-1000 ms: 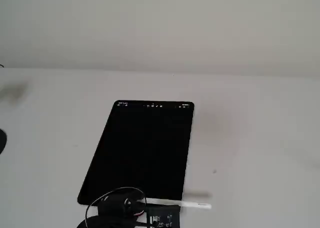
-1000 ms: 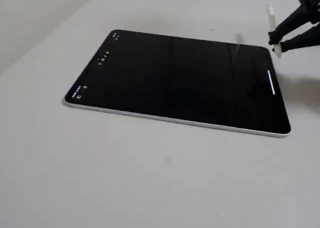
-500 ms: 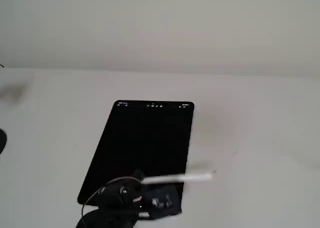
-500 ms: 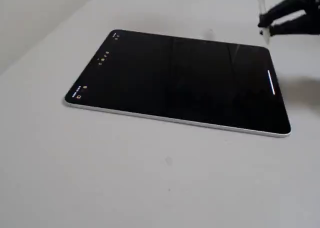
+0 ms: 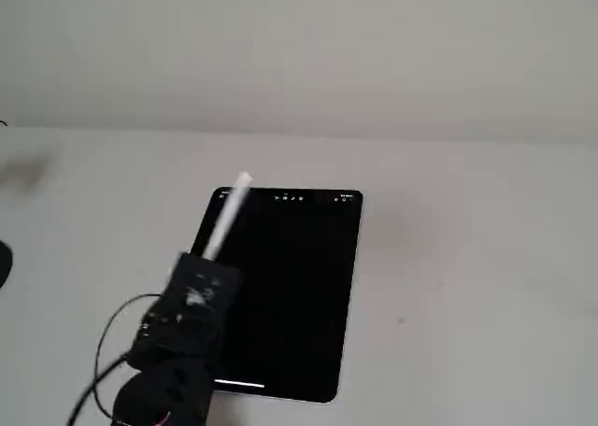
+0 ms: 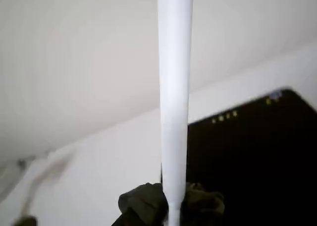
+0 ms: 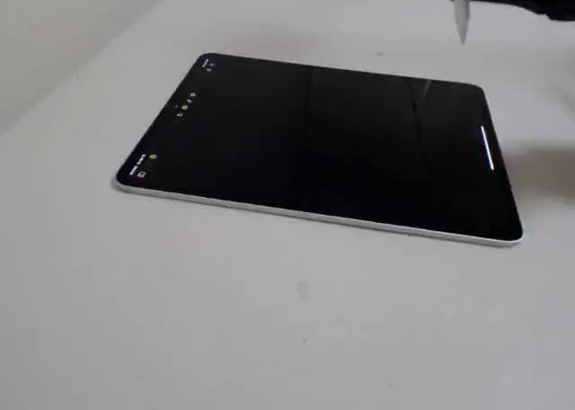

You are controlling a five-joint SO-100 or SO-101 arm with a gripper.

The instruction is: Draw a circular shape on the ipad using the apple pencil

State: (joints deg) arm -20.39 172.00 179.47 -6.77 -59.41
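While blurred, claw (image 6: pixel 171 206) clenched on apple pencil (image 6: pixel 175 87), tip cropped, ipad (image 7: pixel 332 140) blank.

Black arm (image 5: pixel 177 351), boxy wrist block with a pale blurred marking on top, thin black cable (image 5: pixel 98 351) looping off its left side in a fixed view, dark rounded jaws, details soft with blur

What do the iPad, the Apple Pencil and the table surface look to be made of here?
iPad: glossy black glass screen, going by its faint reflections, with a thin silvery edge, probably metal. Apple Pencil, clamped in the gripper: smooth plain white, likely plastic; blur hides whether it is matte or glossy. Table: matte off-white, no grain visible, possibly laminate.
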